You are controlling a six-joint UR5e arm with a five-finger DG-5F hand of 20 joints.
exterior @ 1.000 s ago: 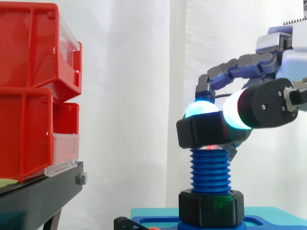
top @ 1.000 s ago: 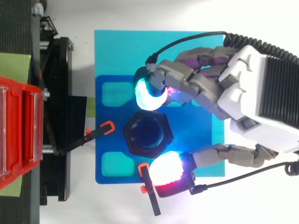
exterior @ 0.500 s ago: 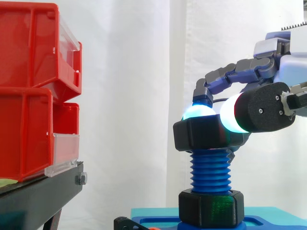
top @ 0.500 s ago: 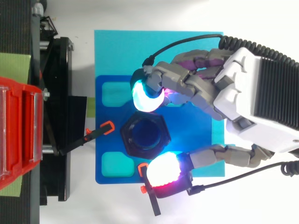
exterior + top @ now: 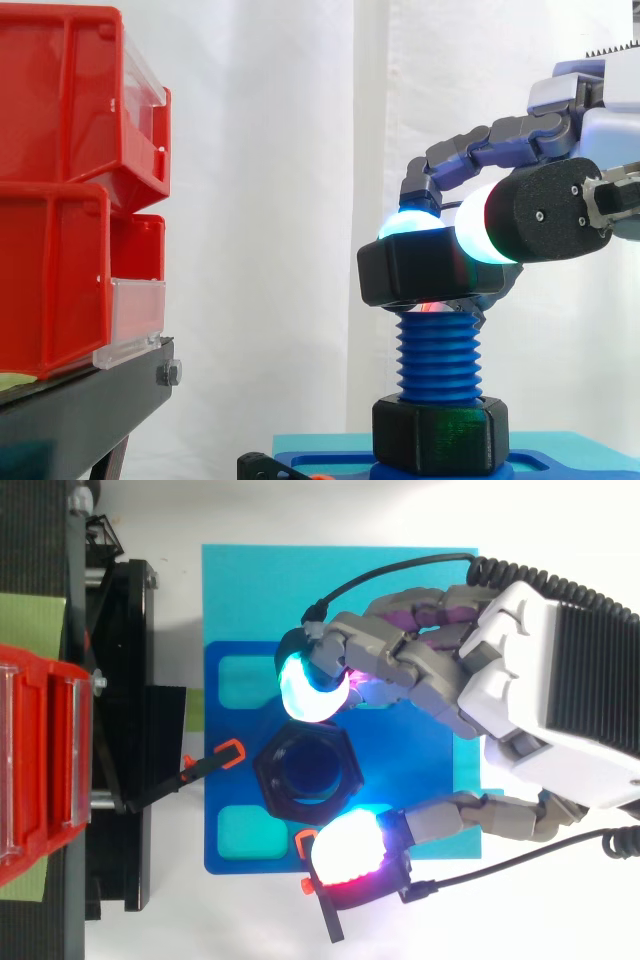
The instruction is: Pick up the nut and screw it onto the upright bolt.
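Atop the bolt (image 5: 438, 352), nut (image 5: 425, 272) (black) between fingertips (image 5: 312, 685) of the hand (image 5: 555, 680)

Grey-jointed hand (image 5: 530, 670), white ribbed housing; glowing fingertips (image 5: 312, 692) (cyan, red).

Grey-and-white hand (image 5: 540, 680), fingertips (image 5: 312, 690) glowing cyan and white-to-red, black nut (image 5: 430, 272) between them, blue ridged bolt (image 5: 438, 355) below, blue plate (image 5: 400, 770) on cyan mat (image 5: 260, 590) underneath, red bins (image 5: 60, 180) opposite the fingertips, white curtain (image 5: 270, 200) behind.
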